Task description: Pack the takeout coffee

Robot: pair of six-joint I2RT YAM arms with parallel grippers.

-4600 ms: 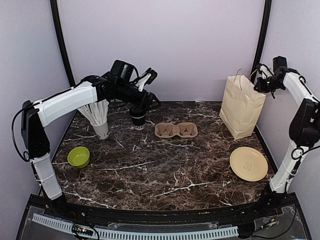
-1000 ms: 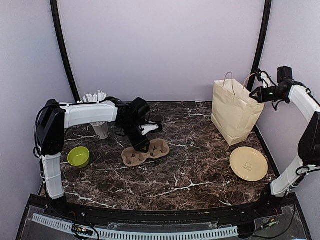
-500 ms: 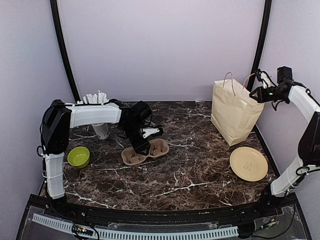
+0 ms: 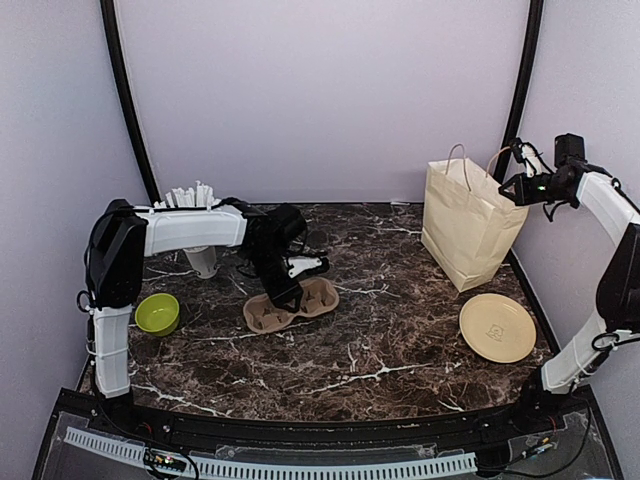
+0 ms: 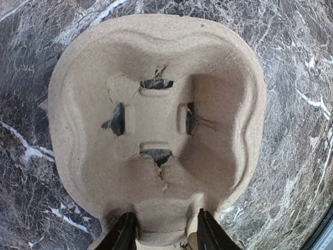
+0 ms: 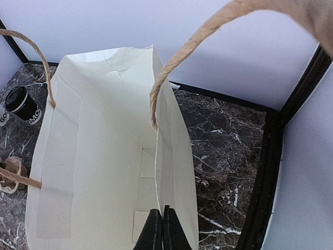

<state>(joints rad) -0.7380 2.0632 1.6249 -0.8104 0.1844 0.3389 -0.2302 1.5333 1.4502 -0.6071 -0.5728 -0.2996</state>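
The left gripper [image 5: 165, 229] hangs low over a tan moulded-cardboard two-cup carrier [image 5: 156, 120] that lies on the dark marble table [image 4: 400, 350], a little left of the middle. Its fingers [image 5: 124, 233] are spread and sit on either side of the carrier's narrow waist, right against the cardboard. I cannot tell whether they squeeze it.

The takeout coffee [image 6: 21, 104], a small paper cup with a dark sleeve, a white band and a round black lid, stands upright on the marble toward the back, apart from the carrier. From overhead the left arm hides it.

Up at the back right, the right gripper [image 6: 162, 226] has its fingers [image 6: 153, 232] pressed together, pinching the top edge of a tall cream paper bag [image 4: 465, 230] with twine handles. The bag's mouth gapes open.

A lime-green bowl [image 4: 157, 313] sits near the left edge, with a pale cup of white straws [image 4: 200, 255] behind it. A round tan plate [image 4: 497, 327] lies in front of the bag.
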